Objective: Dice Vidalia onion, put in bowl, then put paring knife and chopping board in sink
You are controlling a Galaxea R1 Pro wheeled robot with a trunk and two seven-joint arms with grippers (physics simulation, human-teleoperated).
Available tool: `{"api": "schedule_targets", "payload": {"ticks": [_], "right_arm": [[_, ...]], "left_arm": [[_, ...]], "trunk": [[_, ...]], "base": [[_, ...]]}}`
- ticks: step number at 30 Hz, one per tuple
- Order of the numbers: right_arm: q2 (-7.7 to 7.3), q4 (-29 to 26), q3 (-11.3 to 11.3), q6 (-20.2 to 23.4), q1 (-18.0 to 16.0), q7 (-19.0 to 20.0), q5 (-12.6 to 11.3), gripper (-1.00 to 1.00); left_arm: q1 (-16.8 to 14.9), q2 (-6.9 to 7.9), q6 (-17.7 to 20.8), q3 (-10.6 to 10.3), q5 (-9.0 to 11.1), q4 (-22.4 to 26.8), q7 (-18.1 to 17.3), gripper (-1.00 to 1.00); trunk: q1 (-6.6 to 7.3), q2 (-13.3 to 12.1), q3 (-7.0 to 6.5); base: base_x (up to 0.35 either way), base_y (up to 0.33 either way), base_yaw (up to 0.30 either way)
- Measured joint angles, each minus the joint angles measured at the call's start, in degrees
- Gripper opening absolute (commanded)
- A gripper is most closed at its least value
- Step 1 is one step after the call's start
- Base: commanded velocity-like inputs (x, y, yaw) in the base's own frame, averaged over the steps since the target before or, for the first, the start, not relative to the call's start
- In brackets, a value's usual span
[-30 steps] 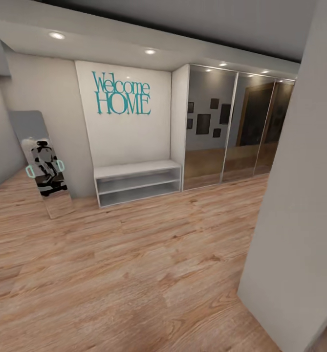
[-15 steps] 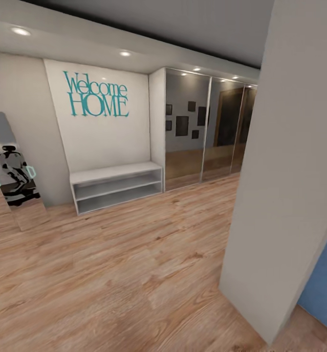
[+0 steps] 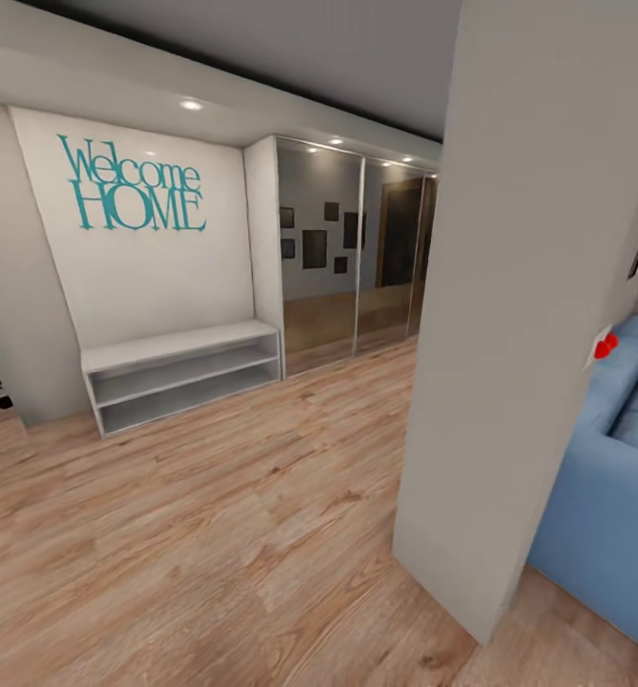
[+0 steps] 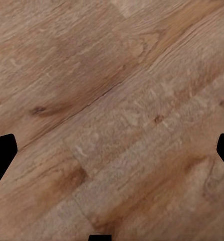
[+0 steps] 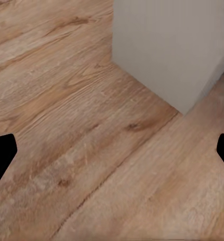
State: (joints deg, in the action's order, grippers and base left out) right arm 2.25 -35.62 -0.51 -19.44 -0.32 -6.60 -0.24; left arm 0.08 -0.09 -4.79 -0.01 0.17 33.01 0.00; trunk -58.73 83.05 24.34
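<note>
Left claw [image 4: 112, 150]: two dark fingertips are seen at opposite edges of the left wrist view, spread wide with nothing between them — released, over bare wooden floor [image 4: 117, 100].
Right claw [image 5: 112, 150]: the same spread is seen in the right wrist view — released and empty; below it lie floor planks and the foot of a grey pillar [image 5: 177, 45].
Surroundings: in the head view an entry hall is shown, with a white bench shelf [image 3: 180, 372] under a teal "Welcome HOME" sign [image 3: 133, 186], mirrored wardrobe doors [image 3: 352, 258] beside it, and a blue sofa [image 3: 614, 468] past the pillar.
Step in hand: travel to the kitchen is judged to be under way; no task step is done yet.
Doing it well: the pillar corner is best given a wide berth by the base and right arm, with both arms kept tucked.
Task's things: the onion, sink, board, knife and bowl cannot be described from these pictures; their place cannot be told.
</note>
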Motion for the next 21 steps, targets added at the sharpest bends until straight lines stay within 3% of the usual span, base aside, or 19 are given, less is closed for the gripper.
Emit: {"api": "schedule_targets", "payload": {"ticks": [21], "right_arm": [[0.00,0.0,-0.1,0.0,0.0,0.0,-0.1,1.00]], "left_arm": [[0.0,0.00,0.0,-0.1,-0.2,-0.6,0.0,1.00]], "trunk": [[0.00,0.0,-0.01]], "base": [[-0.003,-0.268,-0.297]]}}
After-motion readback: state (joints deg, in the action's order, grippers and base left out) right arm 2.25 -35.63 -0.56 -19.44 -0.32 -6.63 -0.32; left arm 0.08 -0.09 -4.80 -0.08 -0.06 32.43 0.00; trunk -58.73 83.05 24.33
